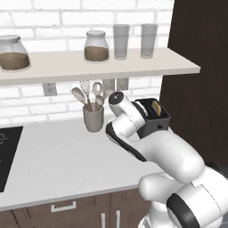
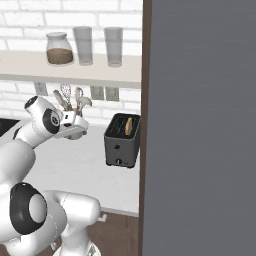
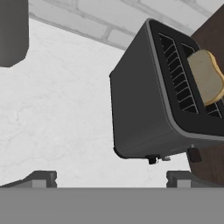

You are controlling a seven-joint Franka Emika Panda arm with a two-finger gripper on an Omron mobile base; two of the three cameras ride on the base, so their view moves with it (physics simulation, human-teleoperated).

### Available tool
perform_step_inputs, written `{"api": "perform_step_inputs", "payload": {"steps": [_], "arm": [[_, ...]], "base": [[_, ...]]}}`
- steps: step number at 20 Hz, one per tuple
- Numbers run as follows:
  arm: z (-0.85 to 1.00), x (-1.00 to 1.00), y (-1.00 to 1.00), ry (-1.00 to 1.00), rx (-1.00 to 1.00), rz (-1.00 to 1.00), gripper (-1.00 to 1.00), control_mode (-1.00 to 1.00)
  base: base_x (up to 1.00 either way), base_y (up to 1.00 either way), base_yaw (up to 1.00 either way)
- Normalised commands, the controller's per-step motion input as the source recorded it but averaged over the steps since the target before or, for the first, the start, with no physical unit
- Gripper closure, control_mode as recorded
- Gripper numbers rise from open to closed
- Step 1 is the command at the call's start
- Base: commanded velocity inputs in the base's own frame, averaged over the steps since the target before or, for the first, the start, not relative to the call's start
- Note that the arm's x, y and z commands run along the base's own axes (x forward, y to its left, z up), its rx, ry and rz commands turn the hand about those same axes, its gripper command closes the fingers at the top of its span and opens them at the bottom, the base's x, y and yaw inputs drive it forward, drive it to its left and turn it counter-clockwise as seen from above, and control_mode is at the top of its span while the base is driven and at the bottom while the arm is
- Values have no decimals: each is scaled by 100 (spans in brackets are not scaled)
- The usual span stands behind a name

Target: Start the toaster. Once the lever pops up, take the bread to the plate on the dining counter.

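Left base view: the toaster (image 1: 153, 116) stands on the white tabletop (image 1: 62, 160) beside the dark cabinet (image 1: 200, 89), partly behind the arm; the bread (image 1: 156, 107) sticks up from a slot.

Right base view: the toaster (image 2: 121, 140) carries the bread (image 2: 129, 126) in its right slot, with the utensil cup (image 2: 79, 121) to its left.

Hand view: the gripper (image 3: 111, 179) is spread wide, empty, short of the toaster (image 3: 153, 105) and bread (image 3: 205, 76).

**Toaster behind the arm, bread in its slot**

We see the toaster (image 1: 155, 116) at three o'clock on the white bench (image 1: 62, 164), the bread (image 1: 156, 107) upright in one slot. At nine o'clock from it stands a grey utensil cup (image 1: 93, 118), spoons inside.
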Motion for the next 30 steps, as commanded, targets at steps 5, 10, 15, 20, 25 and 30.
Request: {"api": "perform_step_inputs", "payload": {"steps": [5,10,15,20,25,30], "arm": [[0,0,0,0,0,0,-100,-100],[0,-1,0,-2,0,0,-100,-100],[0,-2,-4,-6,2,0,-100,-100],[0,0,-15,-5,10,0,-100,-100],[0,-1,-20,0,13,0,-100,-100],[15,0,-36,-7,9,-1,-100,-100]], "base": [[0,0,0],[0,0,0],[0,0,0],[0,0,0],[0,0,0],[0,0,0]]}}
